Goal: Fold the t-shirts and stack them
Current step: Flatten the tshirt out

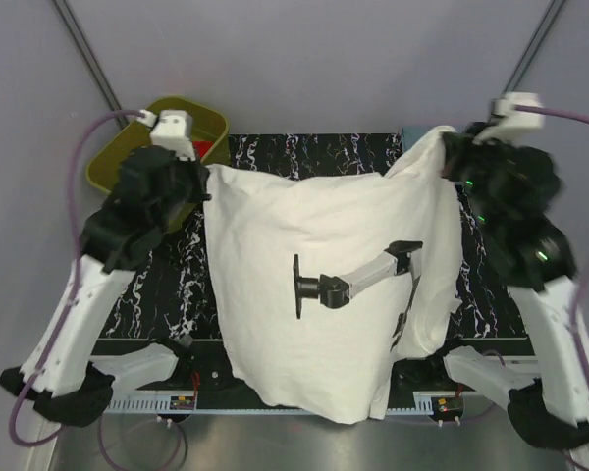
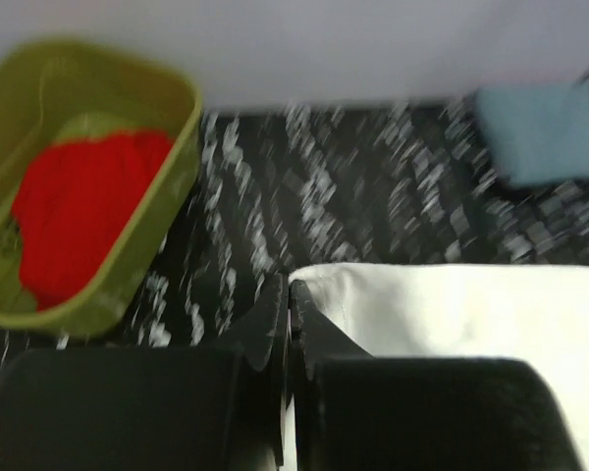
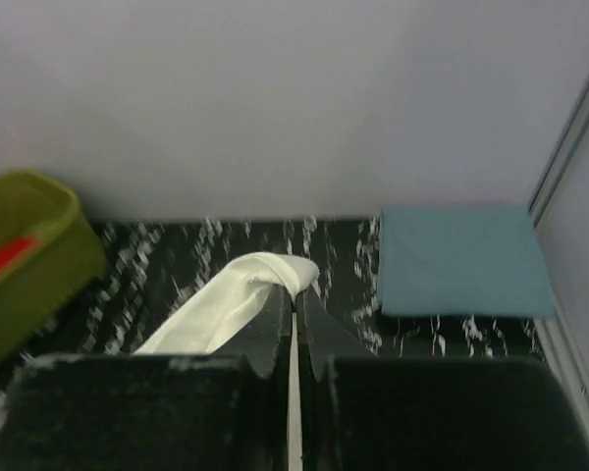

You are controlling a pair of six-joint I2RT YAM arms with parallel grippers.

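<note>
Top external: white t-shirt (image 1: 265, 324) hanging spread, wrinkled.

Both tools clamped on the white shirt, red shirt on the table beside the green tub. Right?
No: the bright red cloth t-shirt lies inside the olive-green plastic tub (left wrist view). Left tool and right tool do clamp the white cloth t-shirt.

Looking like a robotics lab: bare grey walls (image 1: 304, 59) closing in a marbled table (image 1: 304, 152), arm bases (image 1: 59, 397) sitting bolted at bottom.
</note>
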